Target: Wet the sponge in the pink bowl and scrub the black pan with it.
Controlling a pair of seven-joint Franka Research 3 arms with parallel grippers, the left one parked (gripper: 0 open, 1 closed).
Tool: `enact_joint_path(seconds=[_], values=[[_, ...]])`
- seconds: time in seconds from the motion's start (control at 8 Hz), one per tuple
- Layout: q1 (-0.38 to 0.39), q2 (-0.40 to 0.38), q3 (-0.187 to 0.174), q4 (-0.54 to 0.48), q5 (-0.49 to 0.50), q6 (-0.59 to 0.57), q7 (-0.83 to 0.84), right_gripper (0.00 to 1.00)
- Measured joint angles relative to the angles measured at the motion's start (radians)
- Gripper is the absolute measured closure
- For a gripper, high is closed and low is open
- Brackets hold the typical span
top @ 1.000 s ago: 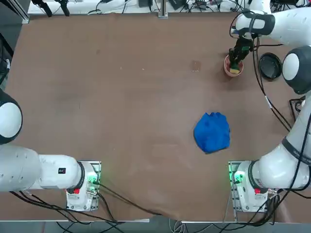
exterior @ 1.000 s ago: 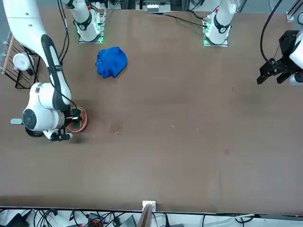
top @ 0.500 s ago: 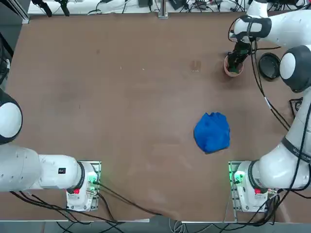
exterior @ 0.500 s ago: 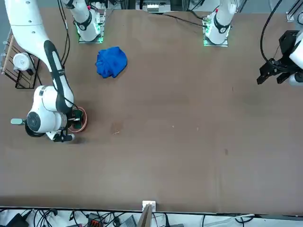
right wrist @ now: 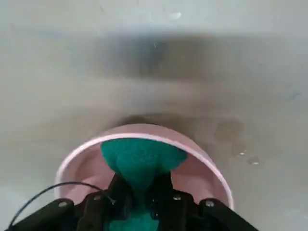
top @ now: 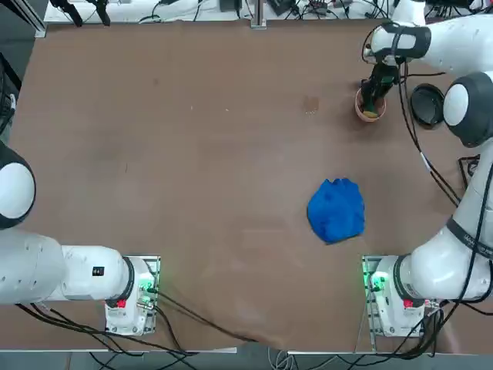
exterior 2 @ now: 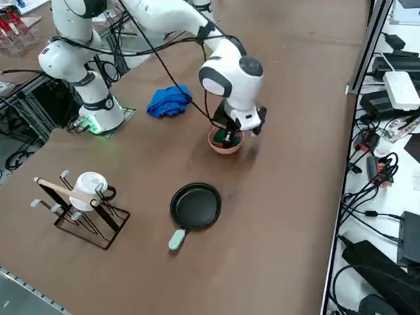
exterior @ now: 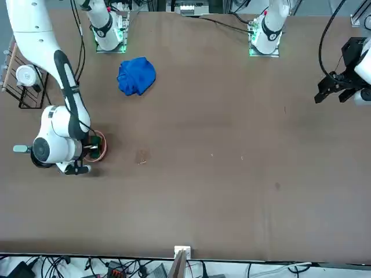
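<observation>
**Sponge getting dunked in the bowl**

Right claw (right wrist: 139,202) is pinching the sponge (right wrist: 139,161) tight, holding it inside the pink bowl (right wrist: 211,168), green face showing, long axis running out from the fingers. Black pan (exterior 2: 195,205) is sitting near the bowl, handle pointing away from it.

A brown, matt table top (top: 192,193) is seen, unpatterned apart from a few faint pale marks. The pink bowl (right wrist: 144,144) is shown in pale pink, smooth and plain at its rim. The sponge (right wrist: 142,161) is seen with a dark green face, and a yellow layer (top: 371,115) is glimpsed beneath it from overhead. The black pan (exterior 2: 195,205) is glossy black inside, with a pale grey-green handle. A bright blue cloth (top: 337,210) is shown crumpled. The right gripper (right wrist: 142,199) is black, carried on a white arm, and green lights are lit at the white bases
</observation>
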Motion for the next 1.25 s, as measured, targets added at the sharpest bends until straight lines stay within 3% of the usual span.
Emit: enact_joint_path(seconds=[0.38,0.62,0.88,1.25], values=[[-0.004,-0.129,-0.015,0.018,-0.028,-0.143,-0.003,0.81],[-0.02,-0.164,-0.032,0.017,-0.151,-0.168,-0.005,0.81],[-0.098,-0.158,-0.043,0.012,-0.211,-0.128,-0.059,0.81],[-0.261,-0.092,-0.047,0.022,-0.212,-0.04,-0.161,0.81]])
